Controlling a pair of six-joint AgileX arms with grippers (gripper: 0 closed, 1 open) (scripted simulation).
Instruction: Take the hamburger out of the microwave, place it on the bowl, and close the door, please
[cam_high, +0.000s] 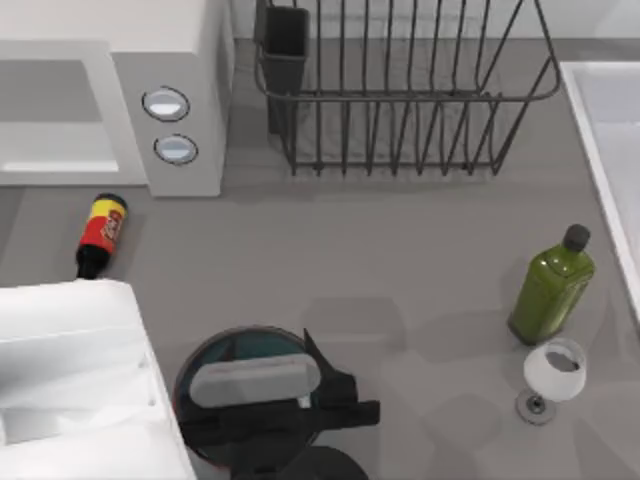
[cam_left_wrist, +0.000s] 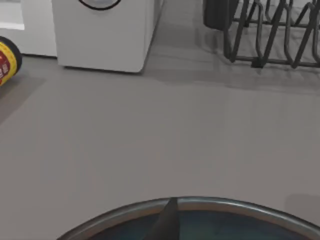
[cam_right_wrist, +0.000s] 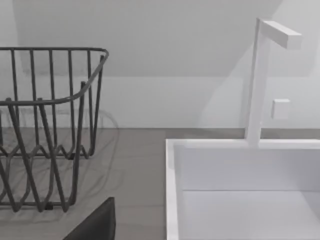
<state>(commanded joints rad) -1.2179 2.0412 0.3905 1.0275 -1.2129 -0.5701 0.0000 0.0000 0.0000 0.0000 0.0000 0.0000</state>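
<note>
Your left claw (cam_high: 300, 395) hangs over the bowl (cam_high: 195, 365), near-left on the tabletop (cam_high: 400, 270), presumably for the drop; finger state unreadable. Microwave (cam_high: 180, 100) door (cam_high: 70, 370) stands open.

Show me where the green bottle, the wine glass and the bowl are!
green bottle (cam_high: 551, 287), top view, on its body.
wine glass (cam_high: 555, 368), top view, on its cup.
bowl (cam_left_wrist: 225, 204), left wrist view, on its rim.
</note>
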